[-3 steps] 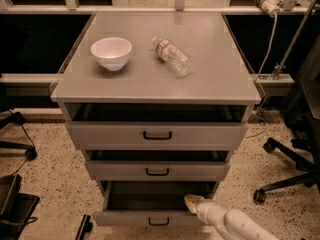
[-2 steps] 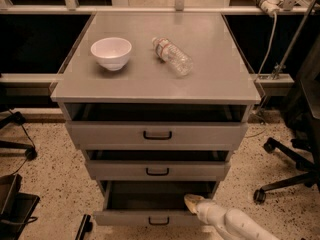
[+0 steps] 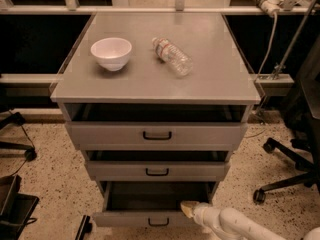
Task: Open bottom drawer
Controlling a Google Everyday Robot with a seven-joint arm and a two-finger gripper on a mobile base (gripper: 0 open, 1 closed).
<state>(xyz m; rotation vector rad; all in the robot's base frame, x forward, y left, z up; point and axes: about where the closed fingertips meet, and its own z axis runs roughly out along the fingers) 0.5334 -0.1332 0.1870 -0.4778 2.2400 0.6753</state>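
bottom drawer (image 3: 125,218) grey | hand (image 3: 189,209) cream, at drawer's right front | bowl (image 3: 111,51) white | floor (image 3: 50,154) speckled

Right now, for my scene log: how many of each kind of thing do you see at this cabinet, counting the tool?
White bowl: 1
Plastic bottle: 1
Drawers: 3, top drawer, middle drawer, bottom drawer
Tool: 1, at the bottom drawer's front right corner
Total: 6
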